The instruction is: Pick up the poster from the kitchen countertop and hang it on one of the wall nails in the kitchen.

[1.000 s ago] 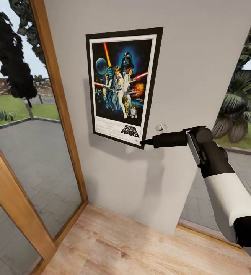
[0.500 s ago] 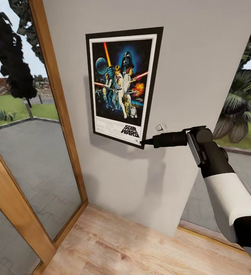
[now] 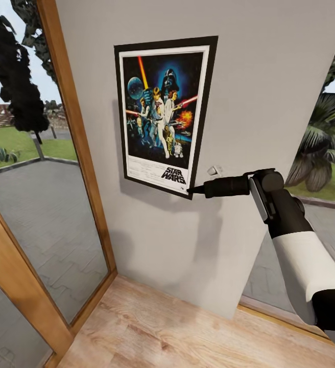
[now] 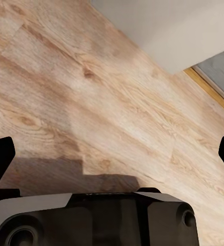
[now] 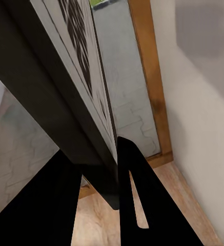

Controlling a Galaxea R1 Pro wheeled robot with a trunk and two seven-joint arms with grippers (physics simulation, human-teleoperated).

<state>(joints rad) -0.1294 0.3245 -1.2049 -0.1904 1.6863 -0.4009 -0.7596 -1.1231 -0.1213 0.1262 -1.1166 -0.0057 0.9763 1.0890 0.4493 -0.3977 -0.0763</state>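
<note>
The poster (image 3: 162,112), black-framed with a white border and the "STAR WARS" logo at the bottom, is held upright and slightly tilted in front of the grey wall (image 3: 269,76). My right gripper (image 3: 190,190) is shut on its lower right corner. In the right wrist view the two dark fingers (image 5: 135,200) pinch the poster's frame edge (image 5: 65,87). A small pale peg (image 3: 214,170) sticks out of the wall just right of that corner, above the gripper. My left gripper (image 4: 112,154) hangs open over the wooden floor (image 4: 117,102), holding nothing. The kitchen countertop is out of view.
A wood-framed glass door (image 3: 70,128) flanks the wall on the left, with paving and lawn outside. Right of the wall a glazed opening (image 3: 326,143) shows palm plants. Light plank floor (image 3: 162,327) runs along the wall's foot.
The head view has shifted slightly, so the door frame at the left sits a little differently. The poster and my right gripper hold the same place in the view.
</note>
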